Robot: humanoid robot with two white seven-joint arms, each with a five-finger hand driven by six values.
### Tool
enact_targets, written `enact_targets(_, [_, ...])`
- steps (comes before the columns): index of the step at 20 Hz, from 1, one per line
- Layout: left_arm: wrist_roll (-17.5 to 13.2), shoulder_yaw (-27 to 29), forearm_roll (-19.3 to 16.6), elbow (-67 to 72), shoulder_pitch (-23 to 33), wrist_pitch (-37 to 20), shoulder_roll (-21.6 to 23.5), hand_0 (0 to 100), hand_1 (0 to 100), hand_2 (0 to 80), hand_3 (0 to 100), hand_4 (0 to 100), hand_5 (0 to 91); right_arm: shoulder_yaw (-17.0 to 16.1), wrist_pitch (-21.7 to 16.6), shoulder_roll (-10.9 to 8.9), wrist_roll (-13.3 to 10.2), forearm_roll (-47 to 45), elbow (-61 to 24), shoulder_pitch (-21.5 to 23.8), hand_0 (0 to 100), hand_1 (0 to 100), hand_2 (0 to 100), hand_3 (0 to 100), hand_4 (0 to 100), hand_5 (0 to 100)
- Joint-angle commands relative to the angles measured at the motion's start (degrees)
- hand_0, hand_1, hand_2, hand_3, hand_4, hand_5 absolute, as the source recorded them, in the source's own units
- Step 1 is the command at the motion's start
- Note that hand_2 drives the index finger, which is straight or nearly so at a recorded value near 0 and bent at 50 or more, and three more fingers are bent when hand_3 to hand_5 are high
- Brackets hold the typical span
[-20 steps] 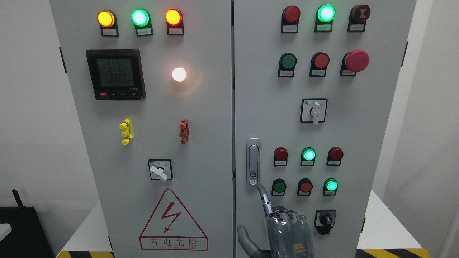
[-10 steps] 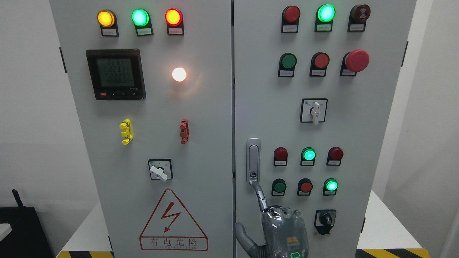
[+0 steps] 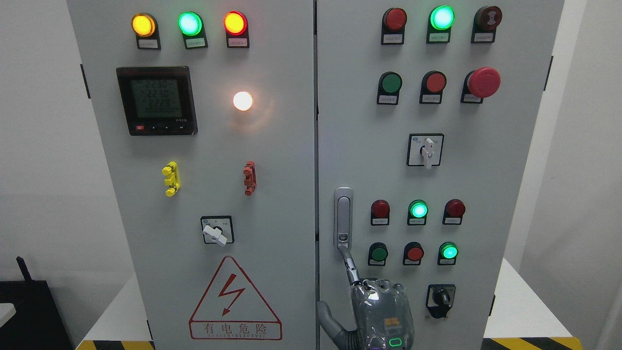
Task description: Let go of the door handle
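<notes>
Head view: my right hand (image 3: pixel 381 311) rises from the bottom edge of the cabinet's right door (image 3: pixel 466 180), forefinger (image 3: pixel 349 262) stretched up, its tip touching the lower end of the handle (image 3: pixel 343 218) (the other fingers are curled in, clasping nothing). That handle stands upright at the door's left edge, beside the seam. Farther up, a white selector switch (image 3: pixel 427 151).
</notes>
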Motion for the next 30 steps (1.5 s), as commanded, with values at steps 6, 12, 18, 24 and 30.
enact_targets(6, [-0.04,-0.79,0.0,1.14,0.01,-0.02,-0.01,12,39,0.0,0,0,0.0,-0.39,0.01,0.11,-0.11,-0.05,1.0,-0.51,31,37,0,100,100,100])
enact_targets(12, [-0.04,-0.79,0.0,1.14,0.01,-0.02,-0.01,12,39,0.0,0,0,0.0,-0.57,0.1,0.11,-0.29,-0.05,1.0,-0.43,31,36,0,100,100,100])
enact_targets(18, [-0.04,-0.79,0.0,1.14,0.01,-0.02,0.08,12,39,0.0,0,0,0.0,-0.66,0.01,0.03,-0.11,-0.32,1.0,-0.43,31,36,0,100,100,100])
enact_targets(24, [-0.04,-0.79,0.0,1.14,-0.08,-0.02,-0.01,12,39,0.0,0,0,0.0,-0.66,0.01,0.11,-0.11,-0.32,1.79,-0.51,31,36,1,100,100,100])
enact_targets(30, [-0.04,-0.79,0.0,1.14,0.01,-0.02,-0.01,12,39,0.0,0,0,0.0,-0.66,0.01,0.11,0.07,-0.32,1.87,-1.04,31,36,1,100,100,100])
